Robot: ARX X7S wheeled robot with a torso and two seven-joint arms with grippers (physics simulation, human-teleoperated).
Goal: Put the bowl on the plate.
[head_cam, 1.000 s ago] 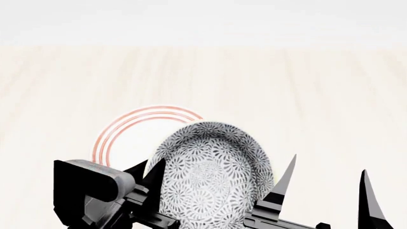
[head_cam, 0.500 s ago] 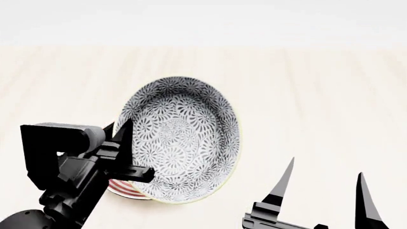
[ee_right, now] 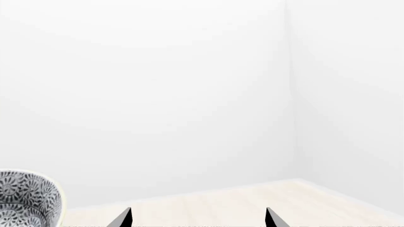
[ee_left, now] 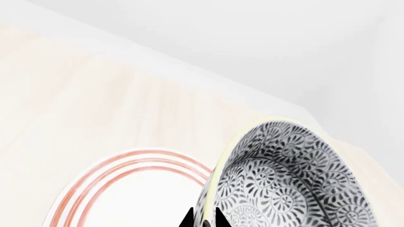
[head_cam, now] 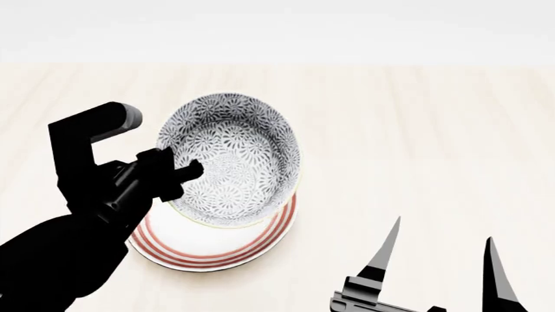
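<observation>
the left tool [head_cam: 186,170] is clamped on the near-left rim of the bowl [head_cam: 232,159], one fingertip poking inside over the patterned wall and the other on the outside. you can see the same pinch from the left wrist view, where the two dark tips [ee_left: 203,220] sit either side of the pale yellowish rim of the bowl [ee_left: 290,179].

the bowl is tilted, its open side tipped toward the robot and a bit to the right, and it sits over the plate [head_cam: 260,244]. from the head view the bowl covers the far part of the plate, with the red-orange rings showing along the near edge. whether the bowl's base is actually touching the plate or just above it, i can't tell. in the left wrist view the plate [ee_left: 126,189] is right beside the bowl's rim.

the right tool [head_cam: 440,250] is low at the right, well apart from the plate, its two pointed fingers spread wide with nothing between them. its wrist view shows the same gap between the tips [ee_right: 197,218], with a slice of the bowl [ee_right: 28,198] at the edge.

everything's on a pale wood tabletop [head_cam: 416,130].
</observation>
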